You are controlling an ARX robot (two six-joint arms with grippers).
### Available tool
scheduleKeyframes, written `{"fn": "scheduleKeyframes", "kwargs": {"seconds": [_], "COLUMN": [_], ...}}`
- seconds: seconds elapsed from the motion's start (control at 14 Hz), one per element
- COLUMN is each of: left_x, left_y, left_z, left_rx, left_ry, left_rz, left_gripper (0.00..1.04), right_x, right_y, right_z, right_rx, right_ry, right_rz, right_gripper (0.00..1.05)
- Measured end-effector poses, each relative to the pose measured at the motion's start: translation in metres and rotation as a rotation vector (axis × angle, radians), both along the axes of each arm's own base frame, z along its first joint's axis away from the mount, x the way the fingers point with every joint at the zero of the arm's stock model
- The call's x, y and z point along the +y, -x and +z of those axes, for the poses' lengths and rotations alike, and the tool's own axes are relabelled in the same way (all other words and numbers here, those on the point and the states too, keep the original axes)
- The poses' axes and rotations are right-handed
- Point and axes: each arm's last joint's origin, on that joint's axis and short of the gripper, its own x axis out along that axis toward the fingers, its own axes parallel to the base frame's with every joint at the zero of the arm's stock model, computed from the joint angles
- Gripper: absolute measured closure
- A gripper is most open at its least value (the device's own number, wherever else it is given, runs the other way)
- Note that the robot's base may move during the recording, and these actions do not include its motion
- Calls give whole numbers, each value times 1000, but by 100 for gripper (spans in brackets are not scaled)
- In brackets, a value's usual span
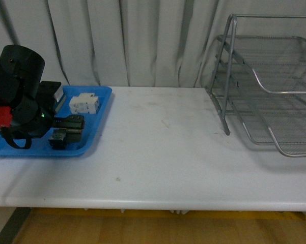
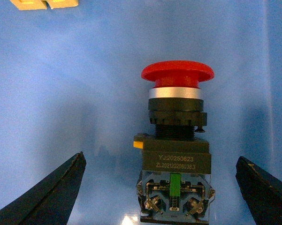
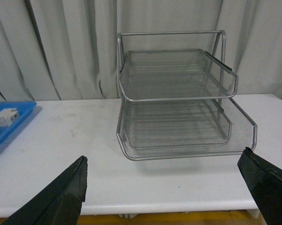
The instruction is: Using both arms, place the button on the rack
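Evidently the left gripper (image 2: pixel 159 157) is straddling the button (image 2: pixel 177 117) in the tray (image 2: pixel 61 93), jaws spread to pinch it, while the right gripper (image 3: pixel 163 156), also spread, is facing the rack (image 3: pixel 178 99).

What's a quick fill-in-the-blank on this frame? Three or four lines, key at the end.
The button lies on a ____ tray.
Its mushroom cap is ____.
The left gripper straddles it with jaws ____.
The right gripper faces the rack, which stands on a ____ table.
Missing words: blue; red; open; white.
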Motion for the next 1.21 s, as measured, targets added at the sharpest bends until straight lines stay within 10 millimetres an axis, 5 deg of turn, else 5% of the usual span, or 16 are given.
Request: {"fn": "scheduleKeyframes", "kwargs": {"seconds": [0.36,0.64,0.71,0.79,1.0,1.21], "left_x": [-3,-3,-3,-5,-16,-10], "left_y": [-3,0,10,28,93,158], "left_z": [-4,0,8,44,106,112], "left_rx": [-4,-43,-57,-162,-353,-337], "left_ry": [10,26,40,77,97,100], "left_rz": [7,0,-11,-46,-187,-250], "left_gripper": [65,68,69,69,69,69], "right_x": [0,0,0,0,0,0], "right_y": [0,0,0,0,0,0], "right_z": [0,0,0,0,0,0], "right_rx": [0,0,0,0,0,0], "right_ry": [0,0,0,0,0,0], "right_rz": [0,0,0,0,0,0], "right_gripper": [6,6,6,6,6,6]}}
